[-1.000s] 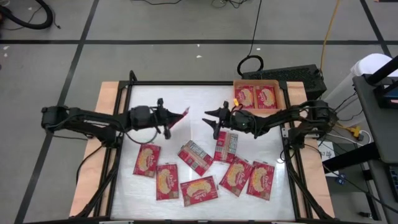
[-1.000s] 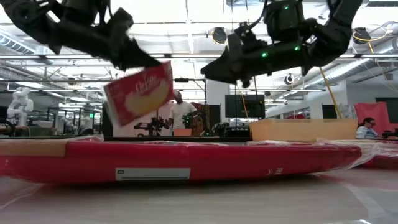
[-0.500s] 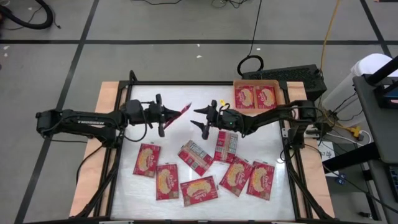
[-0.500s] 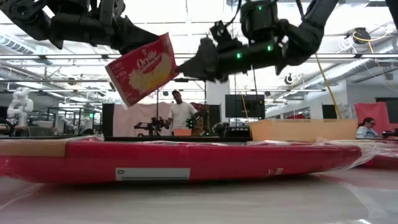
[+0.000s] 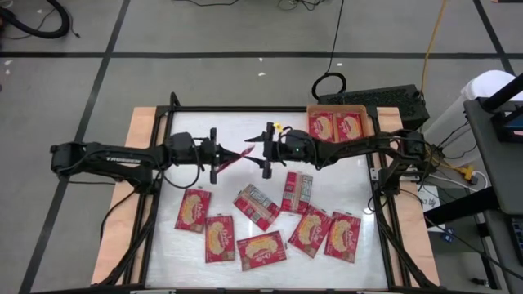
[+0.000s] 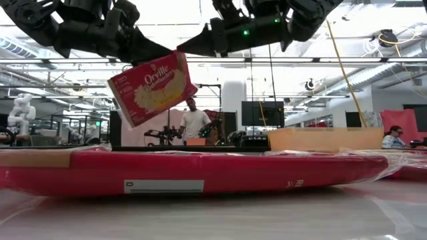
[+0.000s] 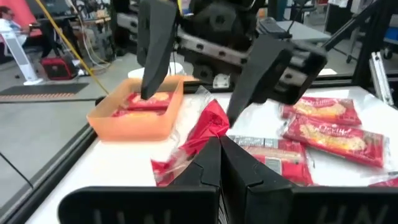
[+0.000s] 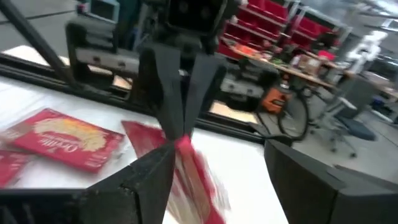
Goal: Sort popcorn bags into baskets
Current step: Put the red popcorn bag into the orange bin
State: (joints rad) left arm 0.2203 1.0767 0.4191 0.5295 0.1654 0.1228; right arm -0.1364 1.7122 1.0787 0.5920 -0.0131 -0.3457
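Above the middle of the surface point(image 5: 204, 122) a red popcorn bag point(image 5: 234, 154) is held off the top by the left end effector point(image 5: 217, 154), whose fingers are pressed together on one corner of the packet. In the low view the same bag point(image 6: 152, 87) is seen hanging tilted, its popcorn picture turned to the camera.

The right end effector point(image 5: 267, 150) is placed just beside the free end of that bag with its fingers spread wide, one to each side. From the left wrist view the two dark fingers point(image 7: 155, 46) are seen standing apart around the crumpled red edge point(image 7: 202, 134). Whether they touch it cannot be made out; the right wrist view is blurred there and shows only a red streak point(image 8: 193, 165) between the fingers.

The orange tray point(image 5: 337, 109) is set at the far right corner of the surface, and two bags point(image 5: 337, 127) are lying flat in it side by side. In the low view only its pale wall point(image 6: 325, 138) is visible, and its contents are hidden.

Seven more bags are scattered on the near half of the surface; two are lying with their grey printed panels up. In the low view a bag point(image 6: 193, 173) close to the lens blocks most of what lies behind.
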